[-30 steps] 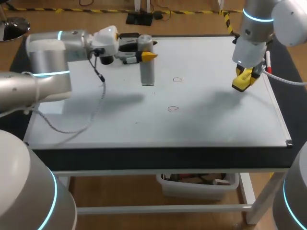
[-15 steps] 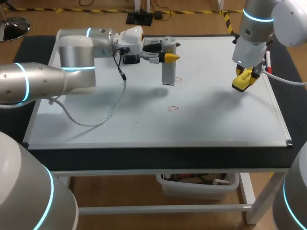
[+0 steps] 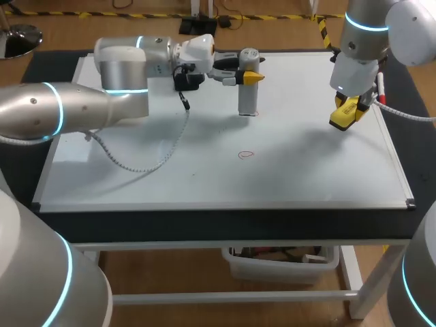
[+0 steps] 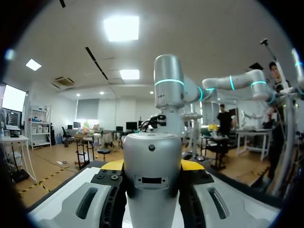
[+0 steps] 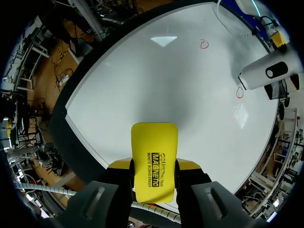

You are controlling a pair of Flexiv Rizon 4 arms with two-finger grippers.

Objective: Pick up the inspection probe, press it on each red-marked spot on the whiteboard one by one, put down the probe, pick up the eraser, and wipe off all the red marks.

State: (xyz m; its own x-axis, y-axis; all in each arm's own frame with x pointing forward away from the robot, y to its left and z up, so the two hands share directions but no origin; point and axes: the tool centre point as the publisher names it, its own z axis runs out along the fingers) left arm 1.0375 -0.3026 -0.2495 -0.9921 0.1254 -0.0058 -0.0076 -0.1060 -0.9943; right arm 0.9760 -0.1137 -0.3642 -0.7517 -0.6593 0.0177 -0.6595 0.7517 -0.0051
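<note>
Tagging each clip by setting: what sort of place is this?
Probably a robotics lab bench: a whiteboard lies flat as the work surface, the left gripper holds a probe upright, the right gripper a yellow eraser.

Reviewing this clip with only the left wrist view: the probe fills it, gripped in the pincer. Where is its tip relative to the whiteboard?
Observer: Head view shows the probe upright, its lower end just above the whiteboard beside the farther red mark.
Operator: Any other marks?
Observer: One, the nearer red mark, bare and apart from the probe.
Operator: And the other arm?
Observer: The right pincer grips the yellow eraser above the board's right side.
</note>
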